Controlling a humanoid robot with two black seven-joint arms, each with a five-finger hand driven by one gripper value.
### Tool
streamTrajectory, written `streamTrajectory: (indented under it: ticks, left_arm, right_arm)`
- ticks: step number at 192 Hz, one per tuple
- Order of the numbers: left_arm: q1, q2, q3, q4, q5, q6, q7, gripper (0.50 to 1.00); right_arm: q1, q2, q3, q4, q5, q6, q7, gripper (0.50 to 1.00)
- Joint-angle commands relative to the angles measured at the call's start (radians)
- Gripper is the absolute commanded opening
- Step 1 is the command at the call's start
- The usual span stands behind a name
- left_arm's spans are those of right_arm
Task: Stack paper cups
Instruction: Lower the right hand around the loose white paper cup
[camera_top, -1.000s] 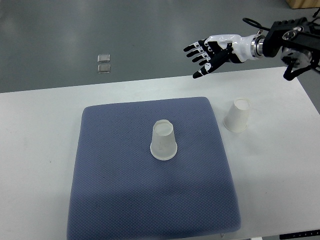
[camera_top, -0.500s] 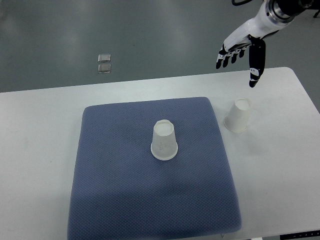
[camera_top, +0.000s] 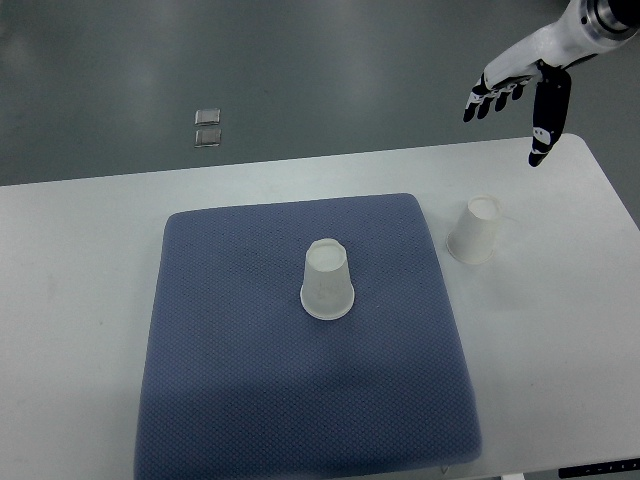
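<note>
Looking down from above, we see two white paper cups, both standing upside down with their wide rims on the surface. One cup (camera_top: 327, 280) sits near the middle of a blue-grey padded mat (camera_top: 230, 380), a little toward twelve o'clock of the mat's centre. The second cup (camera_top: 475, 231) stands off the mat, at about three o'clock from the first, on the bare white table (camera_top: 80, 300), just beside the mat's right edge and leaning slightly. The two cups are well apart and not stacked. The mat is roughly square and covers most of the table's middle. At about one o'clock from the second cup, above the table's far right corner, we find the robot's right hand (camera_top: 522, 85), white with black fingertips, coming in from the upper right. Its fingers (camera_top: 490, 100) are spread and relaxed, the thumb pointing down, and it holds nothing and touches nothing. Beyond the table, on the grey floor at about eleven o'clock, lie two small clear squares (camera_top: 208, 127).
</note>
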Motion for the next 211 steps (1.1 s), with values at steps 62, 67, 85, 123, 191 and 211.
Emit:
streamTrajectory:
  ticks: [62,67,85,123,191,211]
  left_arm:
    - [0.0,0.0,-0.001,0.005,0.0,0.0,0.0,1.0]
    - [0.0,0.0,-0.001,0.005,0.0,0.002,0.0,1.0]
    - [0.001,0.0,-0.003,0.007,0.0,0.002,0.0,1.0]
    - [0.001,0.0,-0.003,0.007,0.0,0.006,0.0,1.0]
    - [0.003,0.0,-0.003,0.008,0.0,0.008,0.0,1.0]
    - [0.004,0.0,-0.003,0.007,0.0,0.008,0.0,1.0]
  right_arm:
    - [-0.367,0.131,0.017,-0.276,0.01,-0.162,-0.01,0.921]
    - [-0.379,0.132,0.017,-0.285,0.01,-0.163,-0.009,0.921]
    - [-0.432,0.138,0.029,-0.325,0.01,-0.175,-0.01,0.919]
    - [-0.525,0.18,0.08,-0.405,0.01,-0.177,-0.01,0.919]
    - [-0.623,0.213,0.083,-0.494,0.01,-0.178,-0.009,0.919]
    - [-0.647,0.215,0.083,-0.514,0.01,-0.18,-0.009,0.919]
